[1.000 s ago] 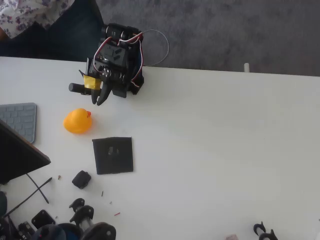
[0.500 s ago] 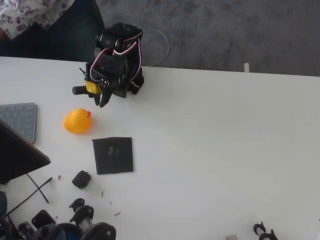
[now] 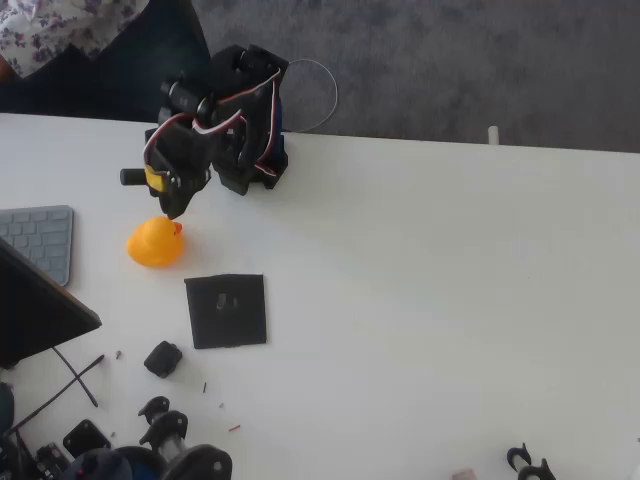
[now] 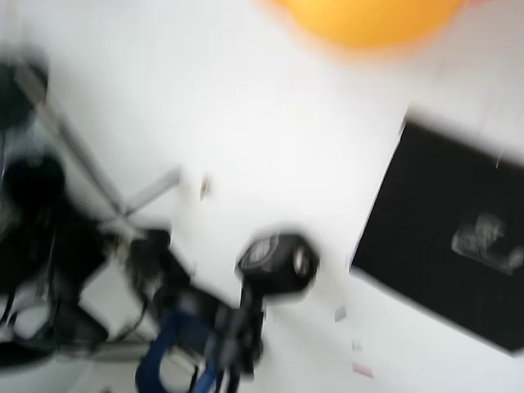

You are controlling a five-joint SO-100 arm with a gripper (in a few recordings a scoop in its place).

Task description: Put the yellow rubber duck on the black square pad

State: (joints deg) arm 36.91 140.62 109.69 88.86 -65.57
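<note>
Your gripper (image 3: 176, 208) hung just above and behind the yellow rubber duck (image 3: 155, 242) in the overhead view, its dark fingertips pointing down at the toy's beak side, and you could not tell from that angle whether the jaws were parted or closed. You had the duck sitting on the white table (image 3: 430, 300), apart from the black square pad (image 3: 226, 310), which lay flat just below and to its right. Your blurred wrist view showed the duck (image 4: 368, 18) at the top edge, the pad (image 4: 442, 237) at right, and a small chunky black block (image 4: 277, 264) near the middle.
</note>
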